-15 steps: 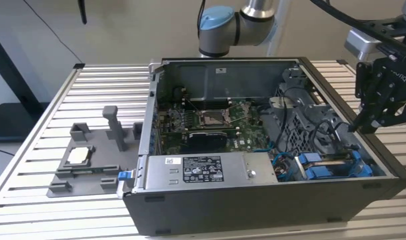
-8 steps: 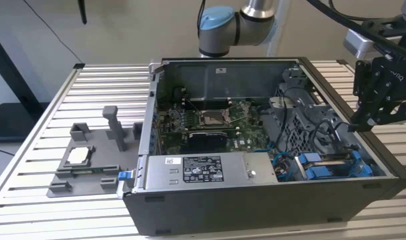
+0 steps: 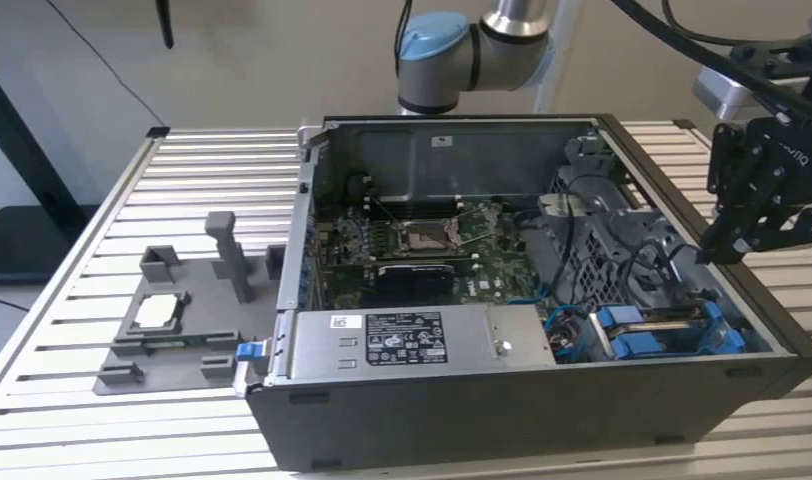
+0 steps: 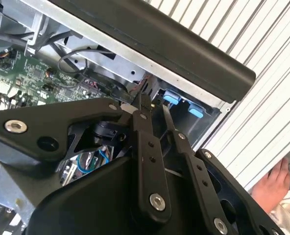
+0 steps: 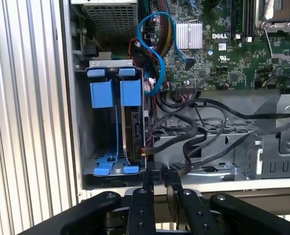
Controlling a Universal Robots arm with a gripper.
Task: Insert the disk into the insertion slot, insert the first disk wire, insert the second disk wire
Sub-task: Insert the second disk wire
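- farthest to the exterior view's left of the claw, and well apart from it, one grey fixture lies on the slatted table. one square chip rests on it.
- nearer the claw, still on the exterior view's left of it, stands one open computer case. it holds one grey labelled power-supply box and one dark motherboard.
- the disk is near the claw, below it and slightly to the exterior view's left, in the corner of the case. i count one disk, seen edge-on between blue pieces.
- the claw itself hangs above the case wall on the exterior view's right.
- in the first wrist view the disk stands on edge inside the insertion slot, just beyond the tips of the claw.
- two blue carriers sit side by side in that slot. the disk is in the one on the motherboard's side.
- one light-blue cable loops beyond the slot, far from the claw. several black cables run between the motherboard and the claw, one reaching the tips.
- claw state is narrow. in both wrist views its two fingers stand close together with a thin gap. a dark lump sits at the tips, and i cannot tell whether it is pinched.
- in the second wrist view one hand rests outside the case, beside the claw body.
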